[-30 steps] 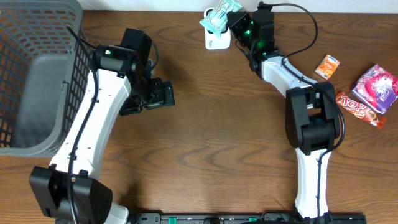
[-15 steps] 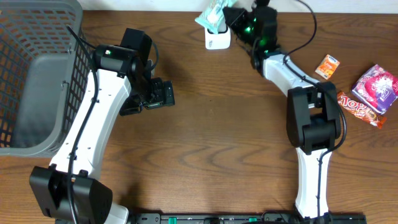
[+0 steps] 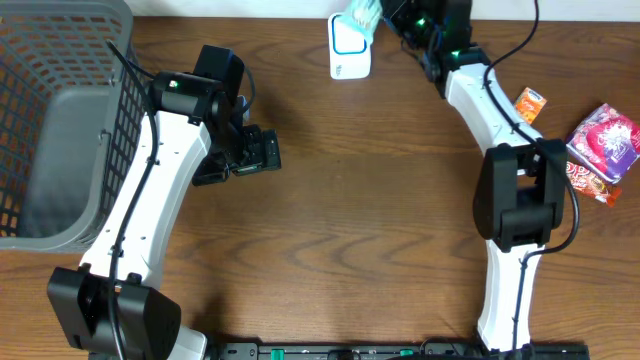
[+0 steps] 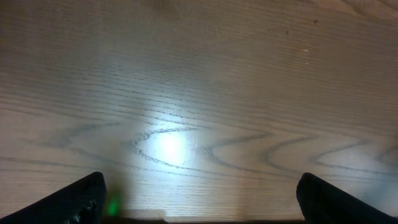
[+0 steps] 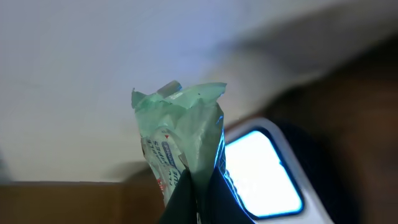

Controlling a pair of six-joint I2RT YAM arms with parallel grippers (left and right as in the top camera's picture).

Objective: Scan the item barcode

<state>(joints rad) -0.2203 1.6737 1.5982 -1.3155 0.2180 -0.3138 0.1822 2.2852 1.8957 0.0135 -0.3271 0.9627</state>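
Note:
The item is a small pale green packet, pinched at its lower edge by my right gripper, which is shut on it. It hangs at the table's far edge, just above and right of the white scanner, whose window glows bright white beside the packet. My left gripper hovers over bare wood left of centre, its jaws wide apart with nothing between them.
A grey mesh basket fills the left side. At the right edge lie a small orange packet, a purple-pink bag and a red bar wrapper.
My right arm has swung to the right and toward the far edge, carrying the green packet from over the scanner's top to its upper right corner. The left arm has stayed still.

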